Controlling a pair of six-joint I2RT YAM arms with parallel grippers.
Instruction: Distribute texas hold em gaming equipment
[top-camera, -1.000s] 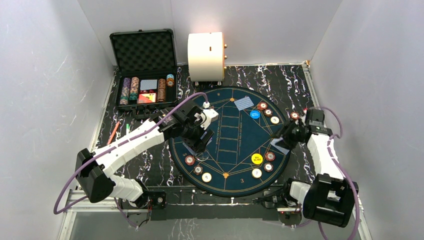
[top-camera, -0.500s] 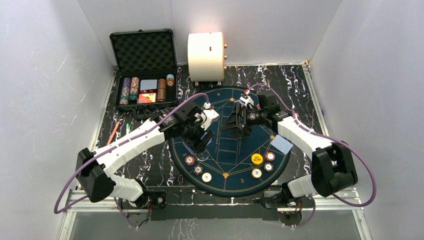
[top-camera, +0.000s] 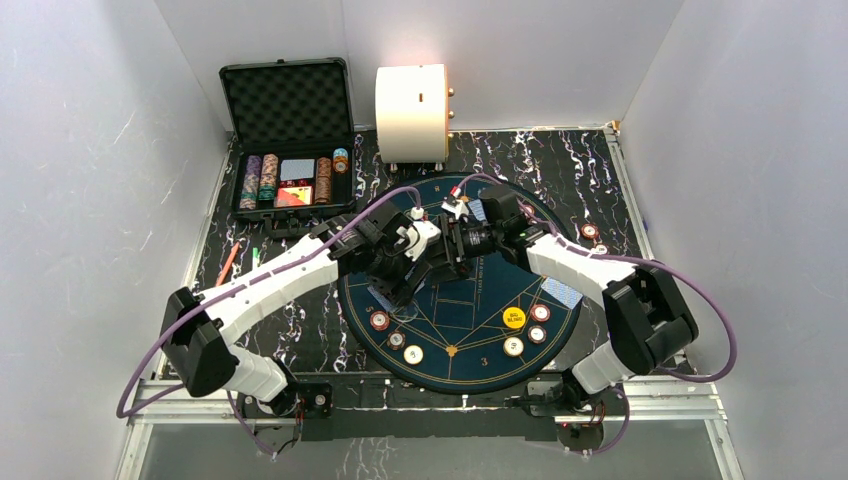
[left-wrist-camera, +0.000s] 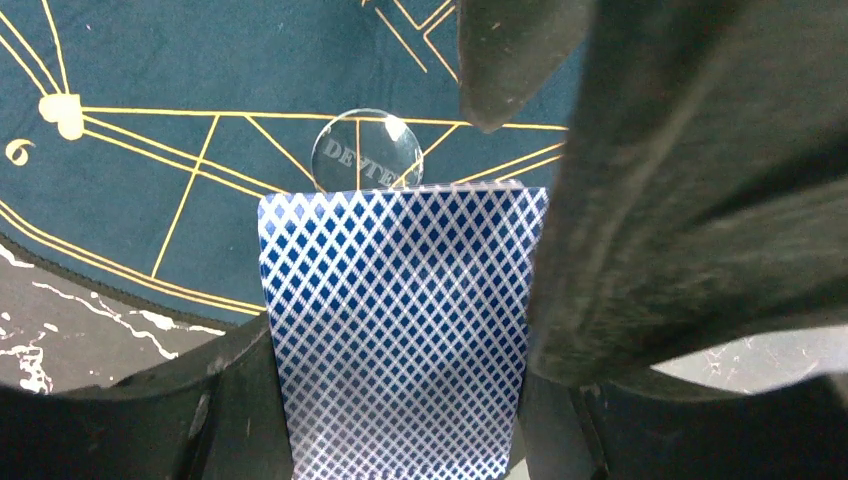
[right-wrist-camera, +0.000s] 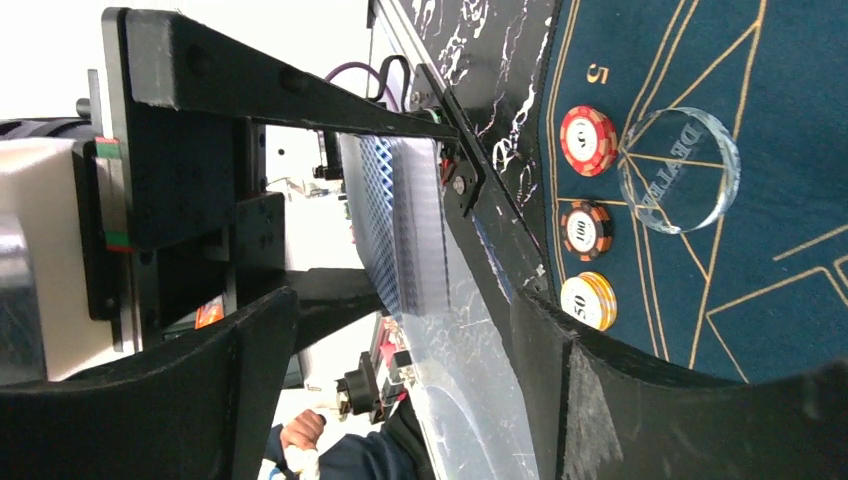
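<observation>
My left gripper (top-camera: 394, 283) hangs over the left half of the round blue mat (top-camera: 470, 330), shut on a stack of blue-backed playing cards (left-wrist-camera: 400, 330). My right gripper (top-camera: 441, 260) has come right beside it, jaws open. In the right wrist view the cards (right-wrist-camera: 400, 220) show edge-on just ahead of my right gripper (right-wrist-camera: 400, 325). A clear dealer button (left-wrist-camera: 366, 163) lies on the mat under the cards. Below it lie three poker chips (top-camera: 397, 339). A yellow button (top-camera: 513, 318), more chips (top-camera: 538, 322) and a single card (top-camera: 562, 292) lie on the mat's right side.
An open black case (top-camera: 290, 150) with chip rows and cards stands at the back left. A big cream cylinder (top-camera: 411, 112) stands behind the mat. Two chips (top-camera: 589, 231) lie off the mat on the right. A pen (top-camera: 227, 264) lies on the left.
My right arm left a card at the mat's right edge, opened, and swung left across the mat to the left gripper. The left arm has barely moved.
</observation>
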